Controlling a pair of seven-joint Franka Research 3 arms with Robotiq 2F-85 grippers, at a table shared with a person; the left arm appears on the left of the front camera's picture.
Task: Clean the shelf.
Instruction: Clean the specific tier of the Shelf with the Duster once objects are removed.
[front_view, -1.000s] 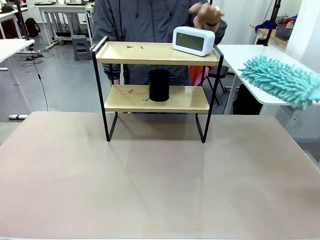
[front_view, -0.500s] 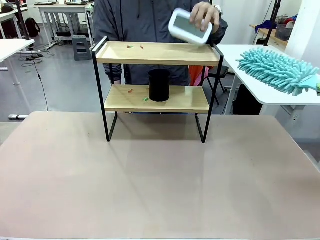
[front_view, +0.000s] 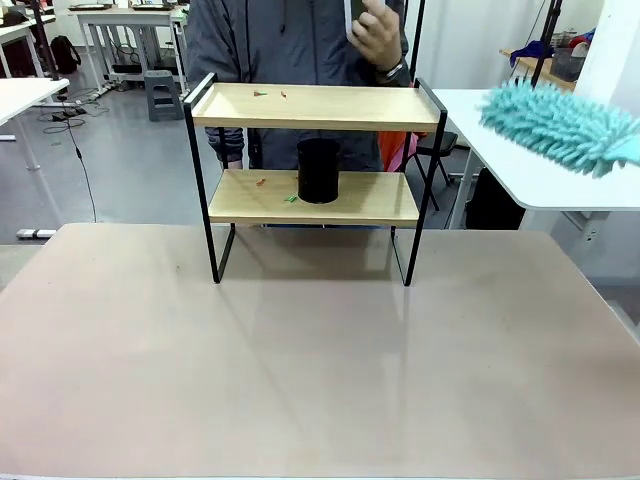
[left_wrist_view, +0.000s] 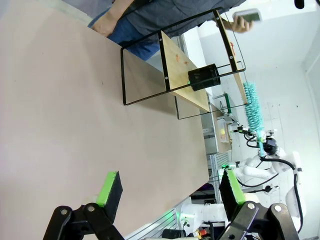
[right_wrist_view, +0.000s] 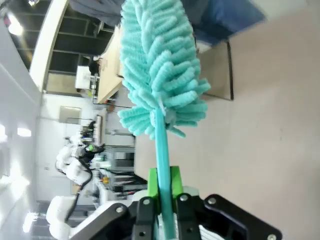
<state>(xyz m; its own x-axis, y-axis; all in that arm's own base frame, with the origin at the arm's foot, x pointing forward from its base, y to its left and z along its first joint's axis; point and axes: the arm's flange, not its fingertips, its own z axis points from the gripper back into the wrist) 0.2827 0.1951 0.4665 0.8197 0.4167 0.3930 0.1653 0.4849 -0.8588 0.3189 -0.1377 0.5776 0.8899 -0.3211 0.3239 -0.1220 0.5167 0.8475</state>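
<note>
Shelf (front_view: 315, 105): two-tier, upright at the far middle of the counter (front_view: 320, 370).
Black cup (front_view: 318, 171): near the centre of the lower board.
Small scraps (front_view: 290, 198): on both boards.
Person's hand (front_view: 378, 35): raised above the top board, holding a small white object (left_wrist_view: 247, 15).
Left pincer (left_wrist_view: 170, 191): wide, nothing between its fingers, over the counter.
Right pincer (right_wrist_view: 164, 182): clamped on the handle of a teal duster (right_wrist_view: 160, 65), which is in the air to the right of the shelf.
</note>
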